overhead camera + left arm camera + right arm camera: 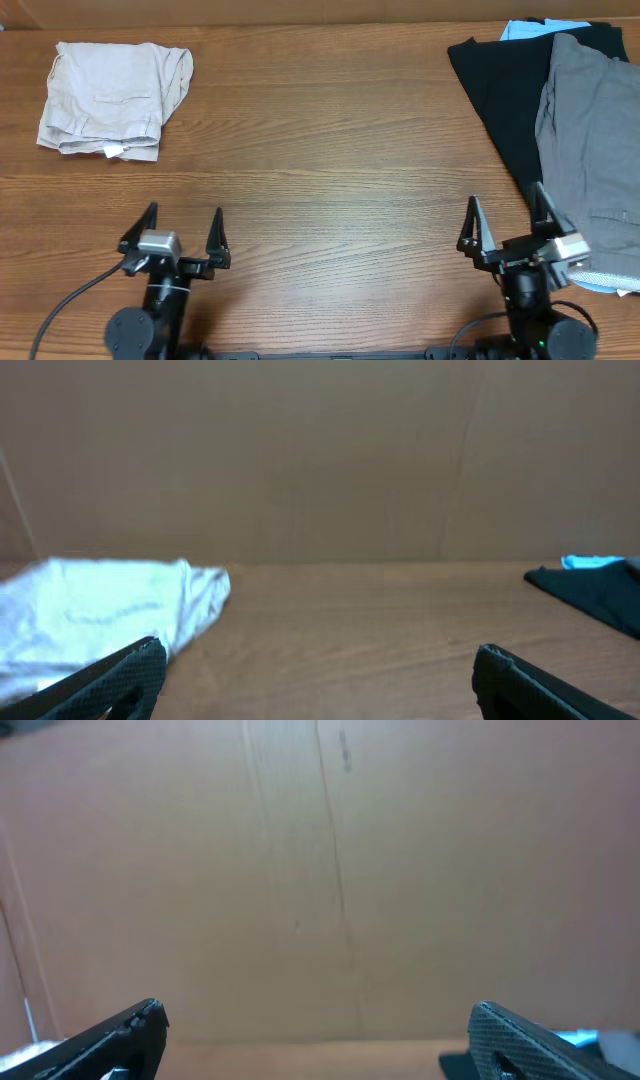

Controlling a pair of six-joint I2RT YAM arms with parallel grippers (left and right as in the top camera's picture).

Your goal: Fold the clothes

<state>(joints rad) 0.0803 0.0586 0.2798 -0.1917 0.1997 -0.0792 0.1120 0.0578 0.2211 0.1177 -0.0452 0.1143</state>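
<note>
**Inspector:** What is recorded across the table (330, 150), left to right?

**Assessor:** Folded beige shorts (113, 100) are noted at the far left corner. The left gripper (184, 218) is found at the near edge, jaws spread wide, nothing held. The right gripper (506, 208) is found at the near edge toward the right, jaws likewise spread and empty. A black garment (500, 90) is laid out at the far right corner. The grey shorts (590, 140) are laid over it along the right edge and are partly cut off in the overhead view.

**Inspector:** Which step is judged to be in hand?

**Assessor:** The opening one. No fold is seen in the grey shorts, and they are touched by neither gripper. A reach and pick-up are judged to be called for next, most readily by the right gripper, so that the shorts can be drawn to the middle of the table and flattened.

**Inspector:** How is the garment oriented?

**Assessor:** Its long axis is set from far edge to near edge, slightly slanted. A pale speckled band is seen at the near end, just beside the right gripper. The waist is therefore judged to point toward the near edge, though this cannot be fully confirmed.
</note>
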